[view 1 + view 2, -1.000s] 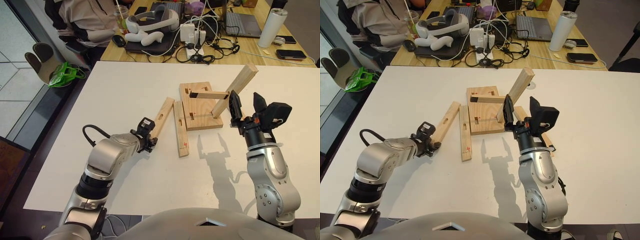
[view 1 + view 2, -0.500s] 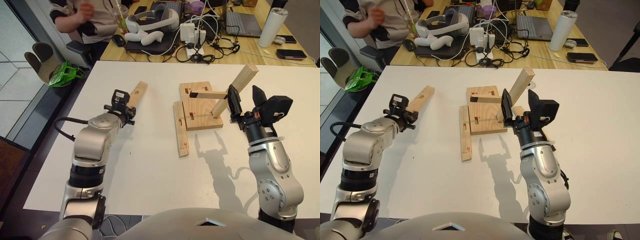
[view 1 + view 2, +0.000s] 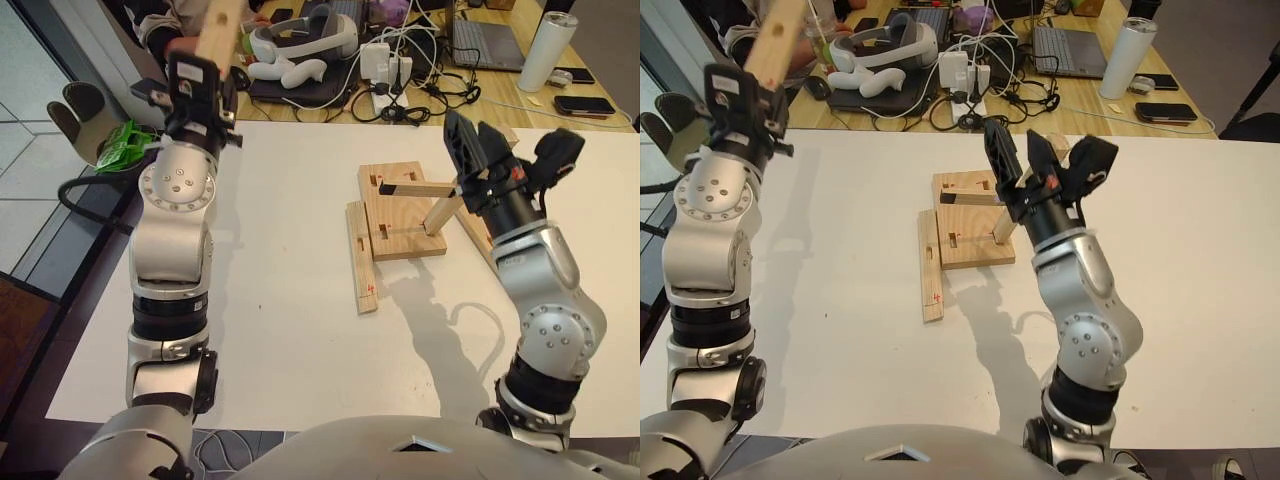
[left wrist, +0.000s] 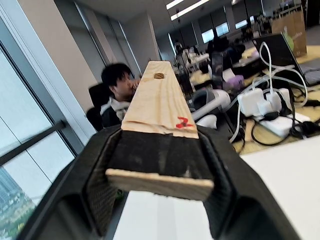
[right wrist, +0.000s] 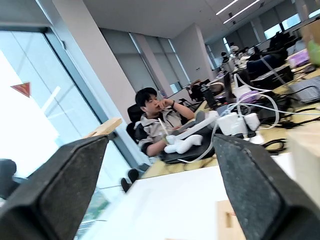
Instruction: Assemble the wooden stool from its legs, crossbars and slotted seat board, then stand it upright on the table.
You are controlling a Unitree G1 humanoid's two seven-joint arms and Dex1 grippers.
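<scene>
Nearest me on the white table (image 3: 290,340), a loose pale wooden leg (image 3: 361,258) lies flat along the left edge of the square slotted seat board (image 3: 410,245) of light wood, apparently touching it. A tilted wooden leg (image 3: 443,210) stands in the board's right side and leans up and away to the right. A short wooden crossbar (image 3: 420,186) with a dark end runs from it across the far part of the board.

My right gripper (image 3: 466,128) hangs just above that tilted leg, its two black fingers spread wide and holding nothing.

Farther off, above the table's far left corner, my left gripper (image 3: 203,62) is raised high and clamped on the lower end of a lifted wooden leg (image 4: 160,100). The leg points up and away, with a small round hole near its far end and a red mark by the pads.

Behind the table is a cluttered wooden desk (image 3: 300,108) with cables, a white headset (image 3: 305,45) and a steel tumbler (image 3: 543,50).
</scene>
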